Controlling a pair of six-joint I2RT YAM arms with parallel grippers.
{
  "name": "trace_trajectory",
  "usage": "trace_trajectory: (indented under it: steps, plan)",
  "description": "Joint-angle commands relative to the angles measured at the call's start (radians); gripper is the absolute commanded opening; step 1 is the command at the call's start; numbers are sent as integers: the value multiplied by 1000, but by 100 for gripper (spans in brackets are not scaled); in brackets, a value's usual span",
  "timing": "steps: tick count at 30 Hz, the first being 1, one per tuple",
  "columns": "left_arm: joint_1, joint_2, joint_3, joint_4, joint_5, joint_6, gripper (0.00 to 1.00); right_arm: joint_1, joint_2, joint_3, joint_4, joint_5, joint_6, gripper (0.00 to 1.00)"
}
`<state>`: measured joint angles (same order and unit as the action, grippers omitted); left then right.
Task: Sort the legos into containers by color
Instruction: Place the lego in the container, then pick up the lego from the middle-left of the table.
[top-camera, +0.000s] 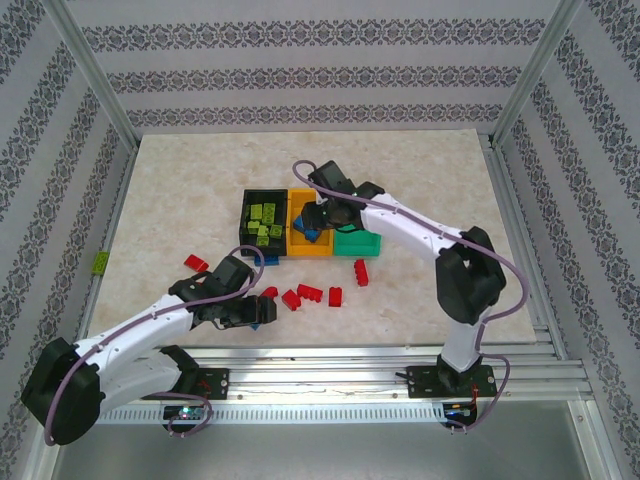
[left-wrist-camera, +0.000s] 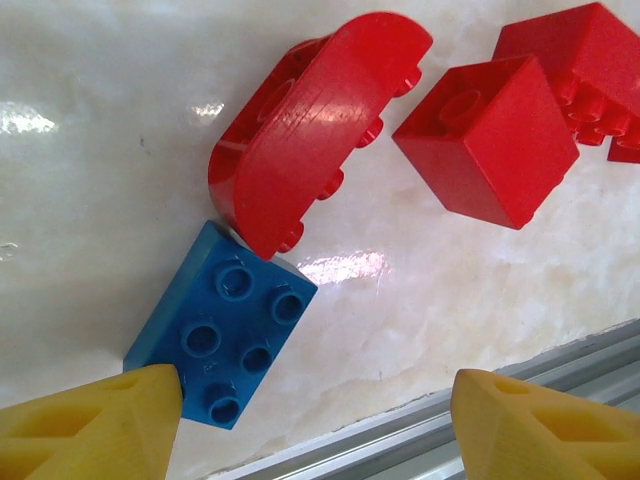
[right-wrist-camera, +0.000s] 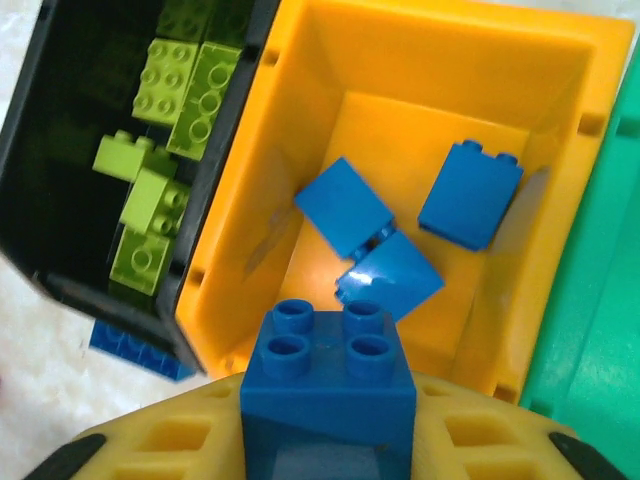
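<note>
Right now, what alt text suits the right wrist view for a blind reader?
The right gripper holds a blue studded plastic brick over the orange rectangular plastic bin, where three blue bricks lie. Beside it, a black plastic bin holds lime green bricks; a green plastic bin shows on the other side.

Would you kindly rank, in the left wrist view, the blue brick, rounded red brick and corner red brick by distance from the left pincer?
1. Blue brick, lower left, beside a finger of the left pincer.
2. Rounded red brick, upper middle.
3. Corner red brick, top right.
</note>
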<state>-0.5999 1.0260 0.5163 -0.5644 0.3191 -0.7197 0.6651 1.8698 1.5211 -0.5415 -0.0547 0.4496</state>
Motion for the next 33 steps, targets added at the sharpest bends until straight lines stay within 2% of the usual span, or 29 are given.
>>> trace_trajectory:
  steps: [1, 5, 11, 23, 33]
  plan:
    - [15, -1, 7, -47, 12, -1, 72, -10, 42, 81, -54, -26, -50, 47]
    - [15, -32, 1, -53, -5, -19, 73, -13, 37, 69, -47, -59, -63, 55]
    - [15, -63, -8, -59, -38, -36, 72, -4, -47, -74, 8, -66, -46, 56]
    - [15, -43, -24, -40, -49, -59, 72, 4, -195, -330, 166, -101, 12, 56]
    - [14, 58, 8, -103, -118, -53, 73, 11, -259, -390, 227, -118, 4, 51]
